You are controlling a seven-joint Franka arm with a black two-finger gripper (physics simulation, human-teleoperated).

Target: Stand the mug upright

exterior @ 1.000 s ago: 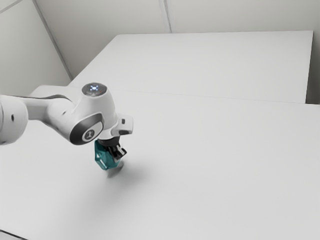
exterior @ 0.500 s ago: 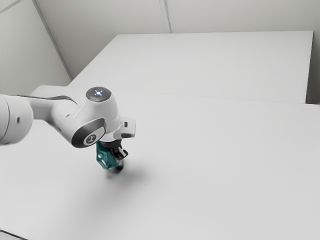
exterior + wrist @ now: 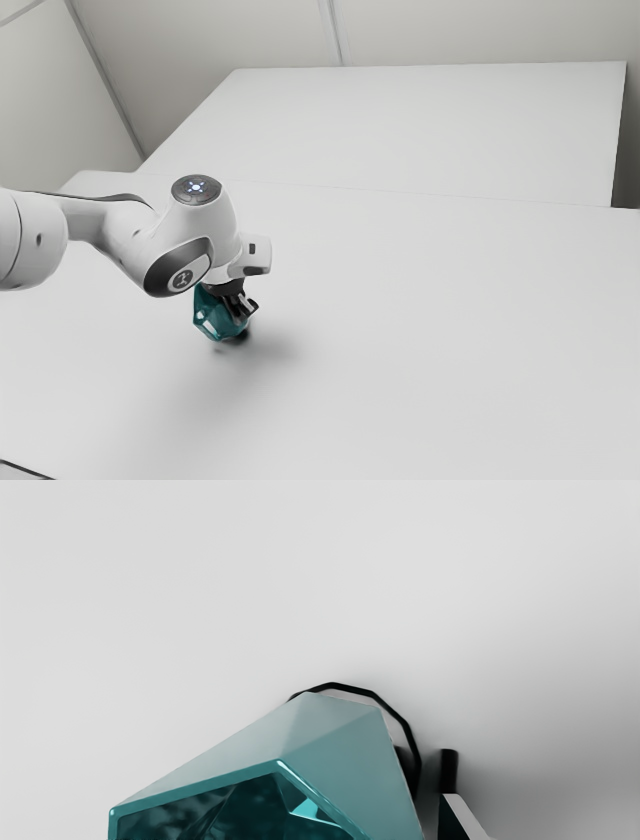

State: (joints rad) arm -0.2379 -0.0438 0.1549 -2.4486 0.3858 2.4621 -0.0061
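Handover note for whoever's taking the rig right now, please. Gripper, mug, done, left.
Gripper: down at the mug, close against its side in the exterior view; whether it has a hold can't be told.
Mug: teal, faceted, tilted, its opening showing to the hand camera. Can't tell if its low end bears on the table.
Done: gripper is at the mug.
Left: bring the mug fully upright, stand it on its base, let go if held, back off.

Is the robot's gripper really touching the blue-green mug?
Cannot tell. In the exterior view, the gripper overlaps the mug, but might just be in front of it. The wrist view's edge cuts the mug off.
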